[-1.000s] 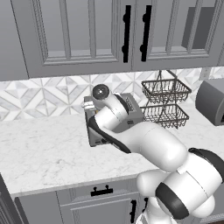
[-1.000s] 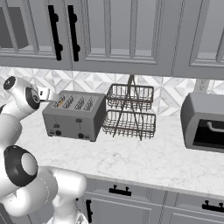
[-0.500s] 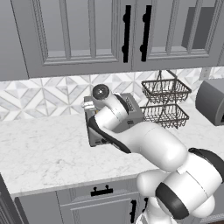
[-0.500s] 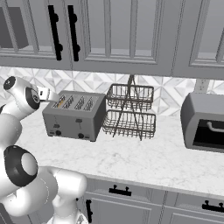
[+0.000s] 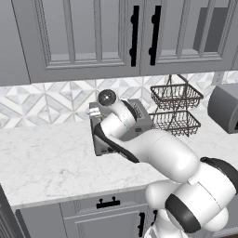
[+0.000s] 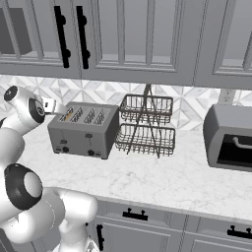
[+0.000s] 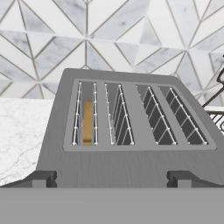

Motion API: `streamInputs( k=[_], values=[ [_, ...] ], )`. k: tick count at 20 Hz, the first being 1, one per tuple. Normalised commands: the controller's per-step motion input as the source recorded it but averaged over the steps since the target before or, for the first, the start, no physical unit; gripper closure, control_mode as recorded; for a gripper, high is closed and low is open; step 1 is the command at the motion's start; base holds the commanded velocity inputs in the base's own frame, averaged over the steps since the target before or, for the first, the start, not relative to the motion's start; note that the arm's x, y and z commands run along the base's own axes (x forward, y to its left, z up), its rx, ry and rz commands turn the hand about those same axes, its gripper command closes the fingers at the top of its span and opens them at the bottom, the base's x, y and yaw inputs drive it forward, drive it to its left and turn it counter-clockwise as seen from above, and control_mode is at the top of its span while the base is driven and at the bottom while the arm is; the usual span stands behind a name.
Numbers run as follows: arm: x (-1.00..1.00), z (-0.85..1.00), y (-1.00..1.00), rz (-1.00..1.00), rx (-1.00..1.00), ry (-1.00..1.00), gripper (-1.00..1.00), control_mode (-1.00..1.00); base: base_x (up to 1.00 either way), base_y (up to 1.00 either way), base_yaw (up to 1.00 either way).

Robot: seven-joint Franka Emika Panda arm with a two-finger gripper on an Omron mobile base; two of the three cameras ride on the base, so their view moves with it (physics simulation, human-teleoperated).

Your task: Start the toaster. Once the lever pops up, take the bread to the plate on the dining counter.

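I see my gripper (image 7: 111,180) hanging just above the toaster (image 7: 127,135), fingers spread wide with nothing between them; the bread (image 7: 87,122) sits down in its leftmost slot

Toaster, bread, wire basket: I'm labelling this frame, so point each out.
toaster (image 6: 82,138), right base view, on its front panel.
bread (image 7: 87,123), hand view, on its top edge in the leftmost slot.
wire basket (image 6: 145,140), right base view, on the lower tier.
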Motion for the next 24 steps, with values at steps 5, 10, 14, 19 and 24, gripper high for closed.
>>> streamInputs(
  k=[5, 10, 14, 19, 24],
  values=[
    [0.00, 0.00, 0.00, 0.00, 0.00, 0.00, -1.00, -1.00, 0.00, 0.00, 0.00],
    [0.00, 0.00, 0.00, 0.00, 0.00, 0.00, -1.00, -1.00, 0.00, 0.00, 0.00],
    [0.00, 0.00, 0.00, 0.00, 0.00, 0.00, -1.00, -1.00, 0.00, 0.00, 0.00],
    [0.00, 0.00, 0.00, 0.00, 0.00, 0.00, -1.00, -1.00, 0.00, 0.00, 0.00],
    [0.00, 0.00, 0.00, 0.00, 0.00, 0.00, -1.00, -1.00, 0.00, 0.00, 0.00]
  ],
)
